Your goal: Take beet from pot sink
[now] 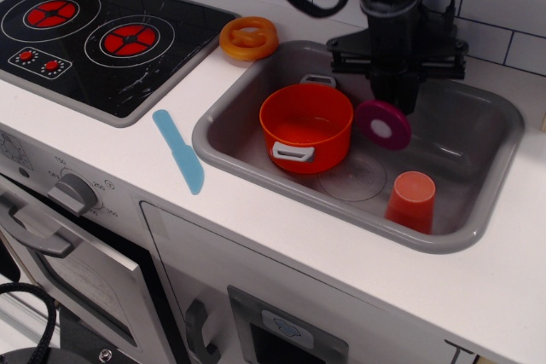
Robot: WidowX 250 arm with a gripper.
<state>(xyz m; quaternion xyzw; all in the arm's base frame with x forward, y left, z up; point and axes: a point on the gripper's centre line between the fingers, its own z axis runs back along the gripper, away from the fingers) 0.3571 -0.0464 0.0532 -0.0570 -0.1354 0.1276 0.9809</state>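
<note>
The magenta beet (383, 124), pale cut face toward the camera, hangs from my black gripper (394, 101), which is shut on its upper end; the green stalks are hidden by the fingers. It hangs over the sink floor, right of the orange pot (306, 126) and above left of the orange-red cup. The pot stands empty in the left half of the grey sink (478, 100), its grey handle toward the front. The circular drain mark (351, 178) shows below the beet.
An orange-red cup (411, 200) stands upside down in the sink's front right. A black tap (415, 27) rises behind the sink. An orange ring-shaped toy (248, 37) and a blue spatula (179, 150) lie on the counter. The hob (94, 36) is at the left.
</note>
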